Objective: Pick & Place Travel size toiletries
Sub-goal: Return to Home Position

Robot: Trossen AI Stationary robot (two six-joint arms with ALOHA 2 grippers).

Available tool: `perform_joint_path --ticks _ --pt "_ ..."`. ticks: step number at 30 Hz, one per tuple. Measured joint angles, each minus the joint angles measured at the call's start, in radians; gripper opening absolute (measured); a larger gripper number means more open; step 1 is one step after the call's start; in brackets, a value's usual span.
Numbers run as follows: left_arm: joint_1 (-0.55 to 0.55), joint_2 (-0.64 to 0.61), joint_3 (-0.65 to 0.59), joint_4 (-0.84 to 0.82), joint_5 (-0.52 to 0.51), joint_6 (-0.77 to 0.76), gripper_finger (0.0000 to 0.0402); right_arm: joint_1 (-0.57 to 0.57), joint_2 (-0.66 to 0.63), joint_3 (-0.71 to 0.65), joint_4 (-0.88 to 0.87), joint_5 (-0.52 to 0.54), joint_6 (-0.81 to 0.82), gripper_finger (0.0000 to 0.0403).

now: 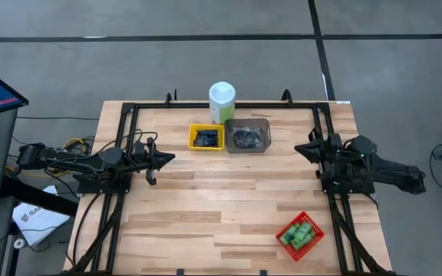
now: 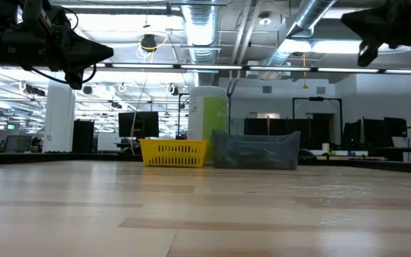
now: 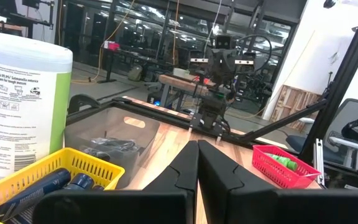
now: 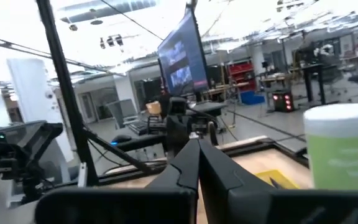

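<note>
We see left gripper (image 1: 167,159) and right gripper (image 1: 301,149), each pinched closed and empty, flanking the cylindrical canister (image 1: 222,102), well apart from it. Just beside it: yellow mesh basket (image 1: 192,138) holding blue tubes (image 3: 36,190); smoky plastic bin (image 1: 248,121) with dark clutter, probably discs. Far off, red tray (image 1: 313,222) holds green bottles (image 1: 299,235).

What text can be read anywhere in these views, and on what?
Nothing is clear enough to quote.
Canister: several lines of small print on its label, too small to read.
White package on the floor: dark lettering, too blurred to read.
Monitor: the screen content is blurred and nothing is legible.
Yellow basket, grey bin, red tray: no lettering visible.
</note>
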Motion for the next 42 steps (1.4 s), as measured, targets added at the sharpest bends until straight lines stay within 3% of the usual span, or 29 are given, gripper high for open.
perform_joint_path --ticks 13,20,42 --pt "0.0 0.0 0.0 0.008 0.0 0.0 0.0 -0.009 -0.002 -0.064 -0.124 -0.004 -0.038 0.0" --pt "0.0 0.0 0.0 0.01 0.0 0.0 0.0 -0.008 0.002 -0.155 -0.046 -0.002 0.004 0.0" --pt "0.0 0.0 0.0 0.017 0.0 0.0 0.0 -0.002 0.039 -0.157 -0.045 -0.007 -0.003 0.0"
